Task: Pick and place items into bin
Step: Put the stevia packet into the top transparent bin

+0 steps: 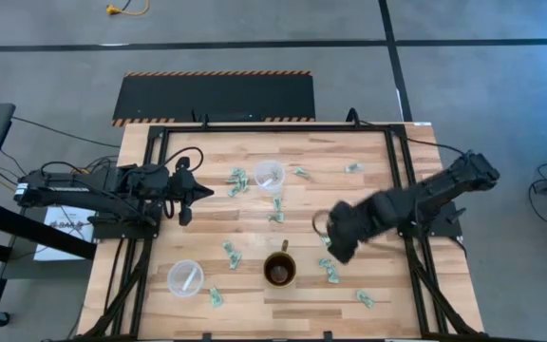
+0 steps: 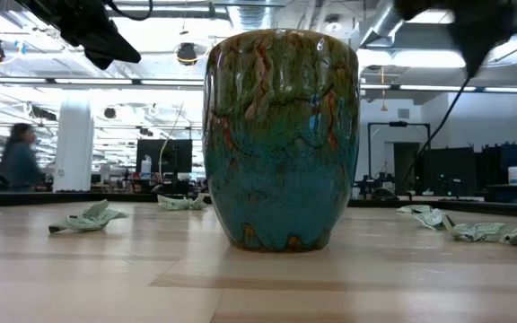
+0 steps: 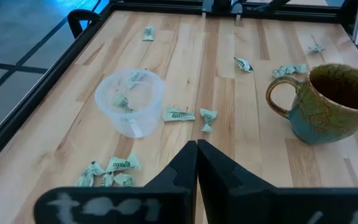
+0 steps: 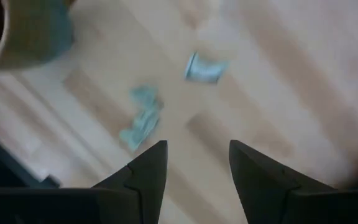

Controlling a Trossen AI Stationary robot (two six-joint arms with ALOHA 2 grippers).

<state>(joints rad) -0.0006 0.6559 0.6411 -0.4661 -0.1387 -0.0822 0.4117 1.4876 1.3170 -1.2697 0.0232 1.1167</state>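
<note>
The items point(image 1: 238, 180) are small crumpled wrappers, pale green and white, scattered over the wooden bench point(image 1: 216, 228): a cluster beside the upper clear cup point(image 1: 269, 175), two point(image 1: 276, 211) just below that cup, a few point(image 1: 230, 253) left of the mug point(image 1: 280, 271), more point(image 1: 330, 273) to its right and one point(image 1: 364, 298) near the bench's front right edge. In the left wrist view at least two crumpled pieces point(image 3: 122, 101) lie inside that clear cup point(image 3: 130, 101). A second clear cup point(image 1: 185, 277) stands near the bench's front left; what it holds I cannot make out. The mug, brown-green glazed with a blue lower half, stands upright among the wrappers and blocks the middle of the low view.

The right pincer point(image 1: 342, 249) hangs over the wrappers right of the mug, its jaws apart and empty; its wrist view shows two wrappers point(image 4: 143, 118) on the wood beyond the fingers point(image 4: 148, 168). The left pincer point(image 1: 202, 193) waits at the bench's left side, jaws pressed together with nothing between them.
</note>
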